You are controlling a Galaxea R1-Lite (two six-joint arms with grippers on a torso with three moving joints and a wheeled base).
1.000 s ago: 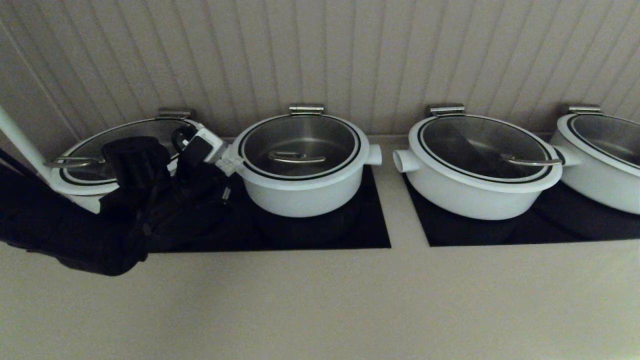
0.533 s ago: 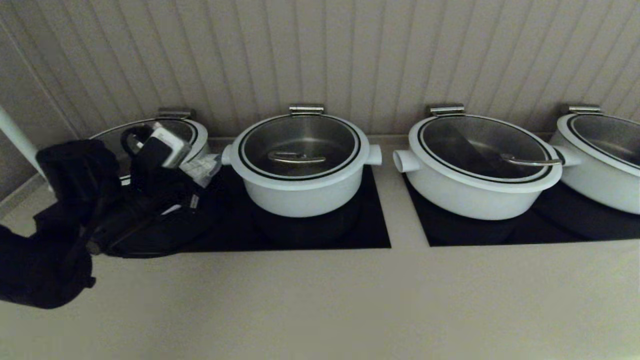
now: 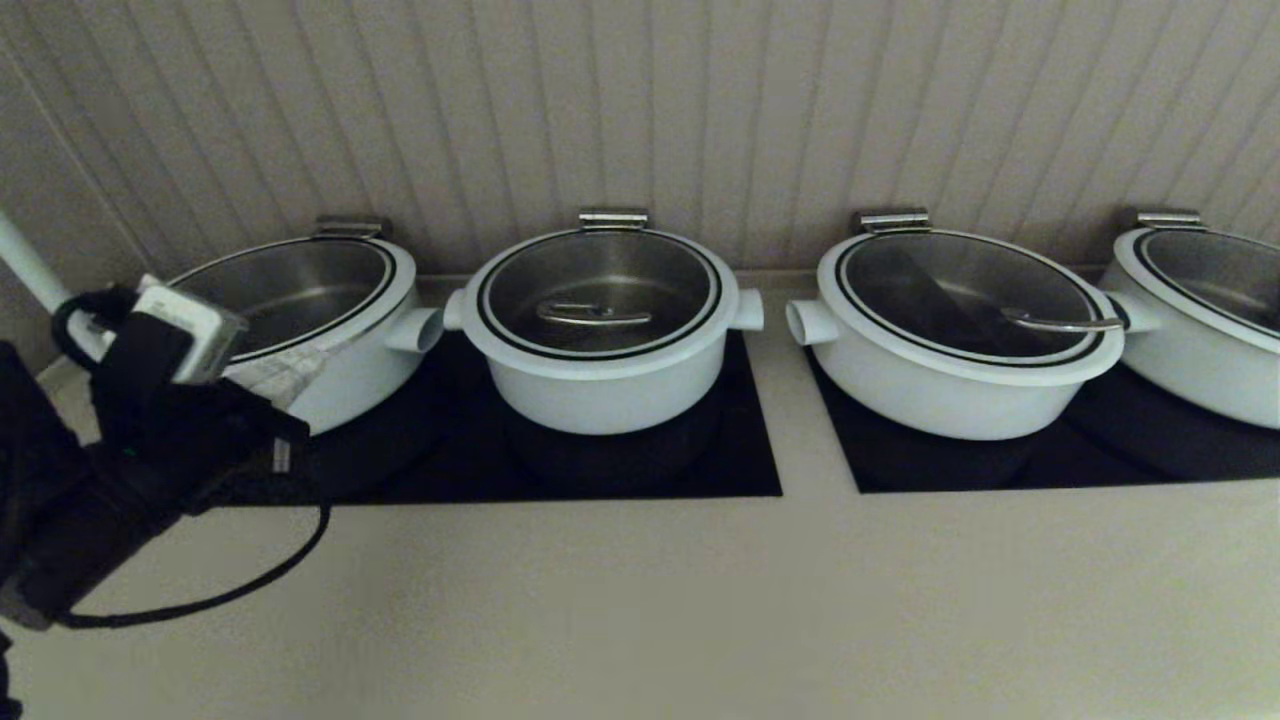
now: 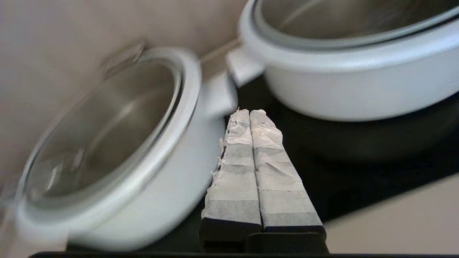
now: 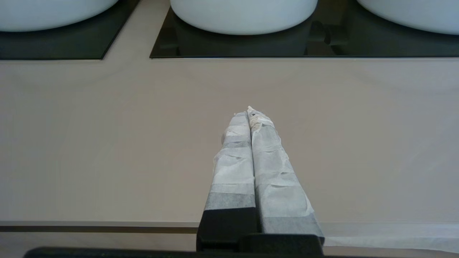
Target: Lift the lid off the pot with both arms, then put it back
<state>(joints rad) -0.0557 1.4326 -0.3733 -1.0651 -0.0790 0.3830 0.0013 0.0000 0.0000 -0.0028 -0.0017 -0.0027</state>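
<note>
The pot [image 3: 600,385] stands on the left black hob, second from the left, small, deep and white. The lid [image 3: 600,290] sits closed on it, with its steel handle [image 3: 595,314] at the centre. My left gripper [image 3: 290,368] is shut and empty at the far left, in front of the wide leftmost pot [image 3: 350,360] and well left of the small pot. In the left wrist view the shut gripper [image 4: 251,113] lies between the wide pot [image 4: 172,179] and the small pot [image 4: 358,82]. My right gripper [image 5: 250,111] is shut and empty, low over the bare counter, out of the head view.
Two more wide lidded white pots [image 3: 960,370] [image 3: 1200,340] stand on the right hob [image 3: 1150,460]. A loose black cable [image 3: 250,580] hangs from my left arm over the beige counter [image 3: 700,600]. A ribbed wall runs behind the pots.
My left arm has drawn back to the left and towards the front, away from the small pot's left side handle. The lid and the pot have not moved.
</note>
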